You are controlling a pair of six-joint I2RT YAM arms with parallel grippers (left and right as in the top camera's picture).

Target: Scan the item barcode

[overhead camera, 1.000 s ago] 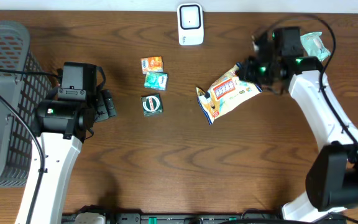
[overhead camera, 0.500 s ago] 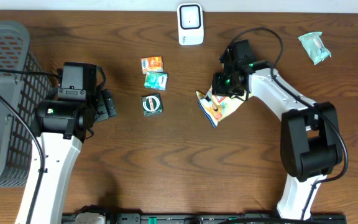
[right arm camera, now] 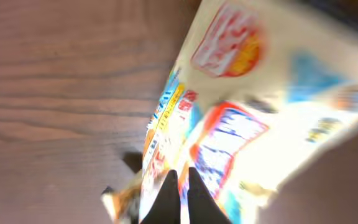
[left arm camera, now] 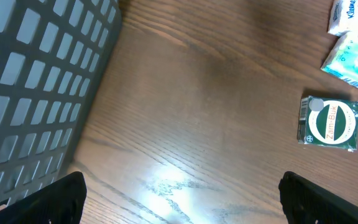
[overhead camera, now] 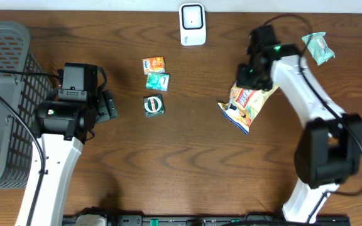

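A yellow and orange snack bag (overhead camera: 246,104) lies on the table under my right gripper (overhead camera: 249,80), which is shut and empty, right of the table's middle. In the right wrist view the bag (right arm camera: 229,118) is blurred and fills the middle and right of the frame, with the two black fingers pressed together (right arm camera: 181,174) over it. The white scanner (overhead camera: 192,24) stands at the back centre, to the bag's upper left and apart from it. My left gripper (overhead camera: 109,105) rests at the left, open wide (left arm camera: 185,205) over bare wood with nothing between its fingers.
A grey basket (overhead camera: 2,94) fills the left edge. An orange packet (overhead camera: 154,64), a teal packet (overhead camera: 158,81) and a green Zam-Buk box (overhead camera: 154,105) lie in a column left of centre; the box (left arm camera: 329,122) also shows in the left wrist view. A pale green packet (overhead camera: 318,47) lies back right.
My right arm moved left over the snack bag, then shifted it right; the bag now lies further right and slightly nearer the front. The left arm has not moved.
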